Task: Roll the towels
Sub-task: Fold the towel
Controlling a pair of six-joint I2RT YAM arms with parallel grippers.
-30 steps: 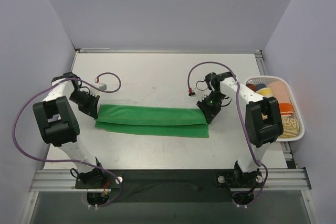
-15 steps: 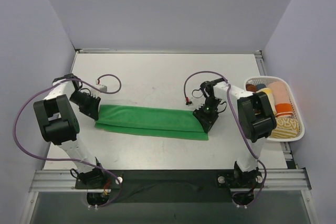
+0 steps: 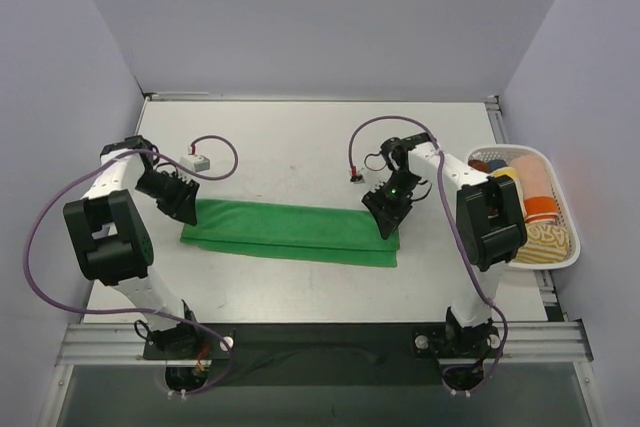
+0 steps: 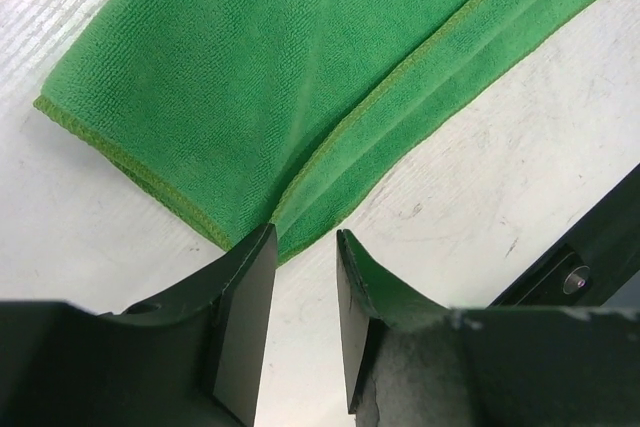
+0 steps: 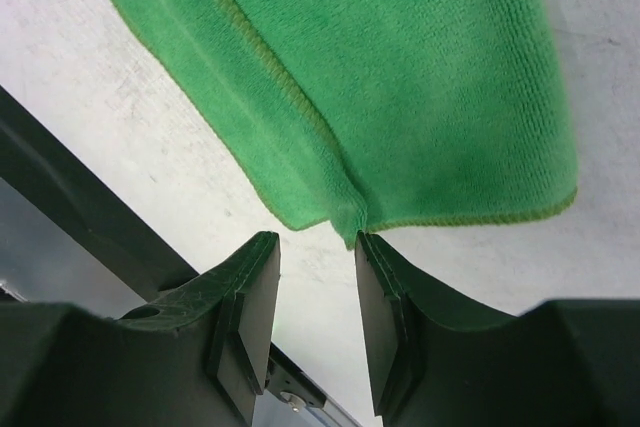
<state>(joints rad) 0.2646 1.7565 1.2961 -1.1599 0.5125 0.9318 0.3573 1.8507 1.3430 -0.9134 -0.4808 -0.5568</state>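
Green cloth lies in a long flat strip across the middle of the desk (image 3: pixel 300 137), a bit closer to the near edge than to the far edge. It is the green towel (image 3: pixel 290 232), folded over on itself. From the top, the left end effector (image 3: pixel 185 207) sits at the towel's left end and the right end effector (image 3: pixel 383 212) sits at its right end. A white basket (image 3: pixel 545 264) with rolled cloths in it stands at the right edge of the desk. In the left wrist view, the left end effector (image 4: pixel 303 237) has its jaws a little way apart, with bare desk showing between them. A corner of the green towel (image 4: pixel 300 47) pokes right up to the gap, but the jaws grip nothing. In the right wrist view, the right end effector (image 5: pixel 317 242) has its jaws a bit wider apart. It also holds nothing, and a corner of the green towel (image 5: pixel 400 67) lies just at the mouth of the gap. The towel looks soft, light and floppy, so it will likely bend, slide on the smooth desk, and let its two layers slip apart. I think the best place to pinch it is at a short end, on the stitched edge, catching both layers at once.
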